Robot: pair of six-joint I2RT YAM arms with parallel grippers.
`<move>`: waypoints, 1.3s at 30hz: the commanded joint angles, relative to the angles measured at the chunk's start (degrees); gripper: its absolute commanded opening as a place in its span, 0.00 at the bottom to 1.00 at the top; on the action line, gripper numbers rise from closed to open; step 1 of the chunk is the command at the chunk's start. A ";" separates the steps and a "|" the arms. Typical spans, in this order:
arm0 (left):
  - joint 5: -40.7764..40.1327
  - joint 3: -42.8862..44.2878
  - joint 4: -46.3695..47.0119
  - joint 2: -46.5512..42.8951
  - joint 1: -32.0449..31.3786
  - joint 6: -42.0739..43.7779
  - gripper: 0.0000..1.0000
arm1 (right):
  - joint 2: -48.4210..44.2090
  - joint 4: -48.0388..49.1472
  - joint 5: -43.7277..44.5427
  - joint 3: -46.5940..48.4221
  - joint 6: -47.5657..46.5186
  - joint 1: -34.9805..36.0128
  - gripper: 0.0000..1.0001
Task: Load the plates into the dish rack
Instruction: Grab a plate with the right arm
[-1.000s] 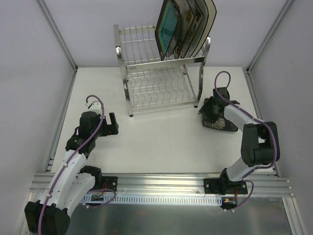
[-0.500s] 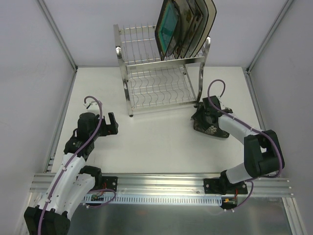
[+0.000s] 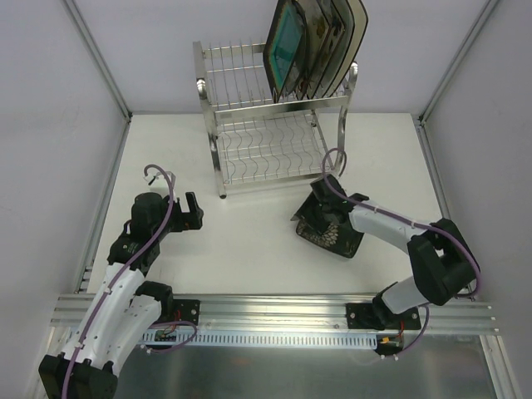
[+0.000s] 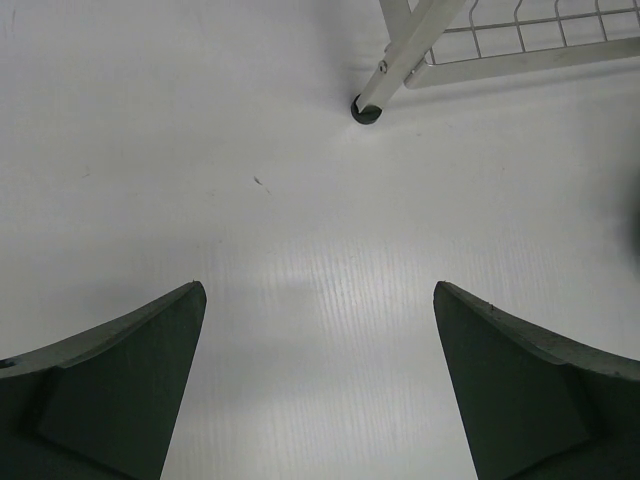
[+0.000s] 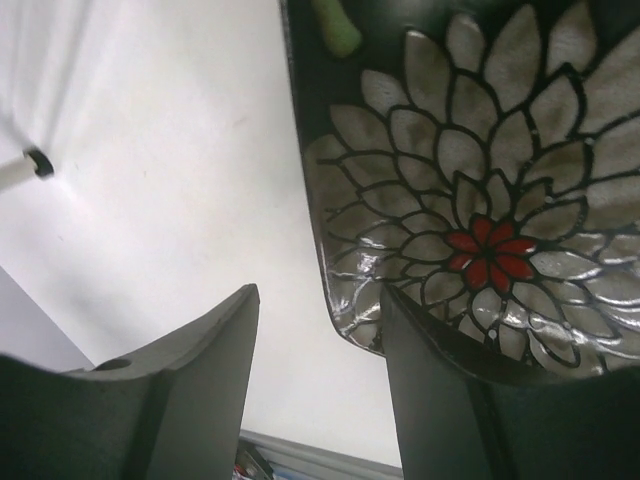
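Swung leftward, the right end effector (image 5: 318, 295) is now at the dark flowered plate (image 3: 331, 234) just in front of the dish rack (image 3: 274, 154), fingers apart at its rim; the rack's slots lie beyond and above it; the left end effector (image 4: 320, 300) gapes empty near the rack's left foot.

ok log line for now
left tool: open, empty | right tool: at dark flowered plate, grip unclear | dish rack: plates in top tier
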 commanded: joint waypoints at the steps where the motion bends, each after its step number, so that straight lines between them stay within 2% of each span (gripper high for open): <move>1: 1.18 0.27 0.88 -0.54 -0.75 0.71 0.99 | 3.34 -1.28 -3.23 4.34 2.32 5.49 0.55; 5: 1.44 0.27 0.79 0.07 -1.37 0.63 0.99 | 5.90 -0.66 -3.93 8.29 0.65 11.20 0.56; 10: 2.31 0.53 0.70 1.39 -1.98 0.10 0.99 | 5.65 -6.54 -0.43 15.84 -10.23 14.20 0.59; 17: 2.76 0.88 0.70 2.88 -2.07 -0.52 0.99 | 3.89 -20.32 3.18 21.48 -40.26 14.73 0.61; 21: 2.93 0.71 0.70 3.41 -2.07 -0.60 0.99 | 0.39 -24.82 4.51 18.16 -47.06 15.26 0.61; 28: 4.08 0.01 0.88 3.68 -2.07 -0.17 0.99 | -4.73 -25.71 3.46 11.47 -50.77 15.26 0.65; 39: 1.35 -0.88 2.37 3.15 -1.99 1.24 0.99 | 0.28 -22.55 -0.33 8.74 -52.88 19.38 0.63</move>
